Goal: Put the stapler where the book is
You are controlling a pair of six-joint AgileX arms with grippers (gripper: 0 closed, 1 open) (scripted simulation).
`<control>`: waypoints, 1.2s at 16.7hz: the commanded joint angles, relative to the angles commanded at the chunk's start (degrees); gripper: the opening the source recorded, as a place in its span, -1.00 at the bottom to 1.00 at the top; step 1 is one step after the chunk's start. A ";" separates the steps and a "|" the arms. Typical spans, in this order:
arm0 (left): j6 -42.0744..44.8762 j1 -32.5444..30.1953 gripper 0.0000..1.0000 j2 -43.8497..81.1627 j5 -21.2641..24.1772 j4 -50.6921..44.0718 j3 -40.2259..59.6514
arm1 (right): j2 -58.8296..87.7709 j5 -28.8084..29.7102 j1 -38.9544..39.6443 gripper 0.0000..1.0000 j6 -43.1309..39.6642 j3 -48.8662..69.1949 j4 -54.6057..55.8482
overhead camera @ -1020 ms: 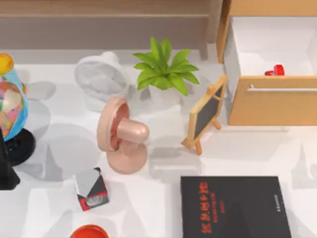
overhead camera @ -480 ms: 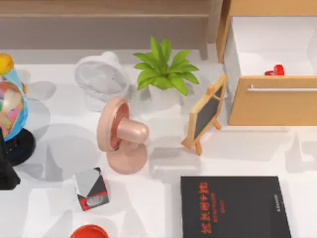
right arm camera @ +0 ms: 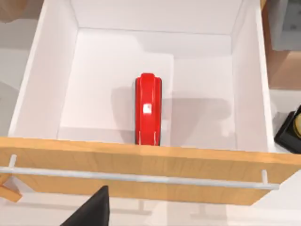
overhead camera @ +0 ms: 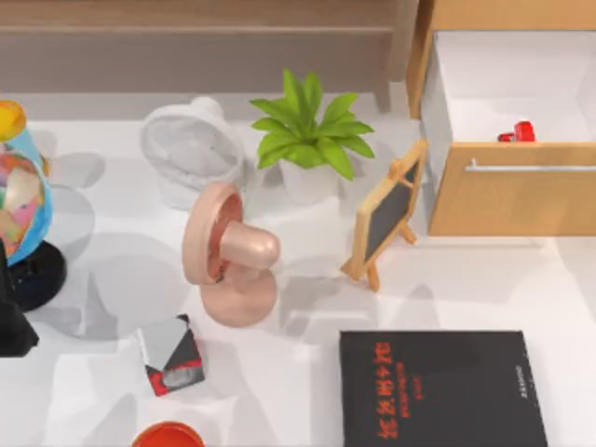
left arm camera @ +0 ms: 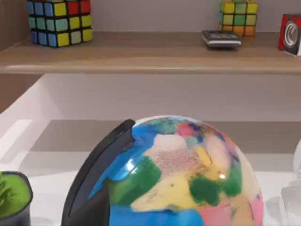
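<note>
The red stapler [overhead camera: 518, 132] lies inside the open white drawer [overhead camera: 559, 70] at the table's back right. From the right wrist view, the stapler [right arm camera: 148, 109] rests lengthwise on the drawer floor, just behind the wooden drawer front [right arm camera: 141, 169]. A dark part of my right gripper [right arm camera: 91, 212] sits above and in front of that drawer front, apart from the stapler. The black book [overhead camera: 442, 386] with red characters lies flat at the front right. A dark part of my left arm [overhead camera: 11, 321] stays at the far left edge beside the globe [overhead camera: 19, 200].
A pink fan [overhead camera: 228, 256], a white fan [overhead camera: 191, 149], a potted plant [overhead camera: 307, 130] and a chalkboard easel [overhead camera: 386, 214] stand mid-table. A red-black-silver box [overhead camera: 172, 354] and a red dish [overhead camera: 168, 436] lie front left. A metal handle [right arm camera: 136, 178] runs along the drawer front.
Shadows on the table below the drawer have drifted leftward toward the easel. No object has moved.
</note>
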 joint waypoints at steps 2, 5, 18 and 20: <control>0.00 0.00 1.00 0.00 0.00 0.00 0.00 | 12.85 -0.14 0.77 1.00 0.34 11.41 -6.50; 0.00 0.00 1.00 0.00 0.00 0.00 0.00 | 31.42 -0.25 1.83 1.00 0.86 27.77 -15.75; 0.00 0.00 1.00 0.00 0.00 0.00 0.00 | 72.92 0.29 3.15 1.00 3.22 65.90 -36.01; 0.00 0.00 1.00 0.00 0.00 0.00 0.00 | 72.92 0.29 3.15 1.00 3.22 65.90 -36.01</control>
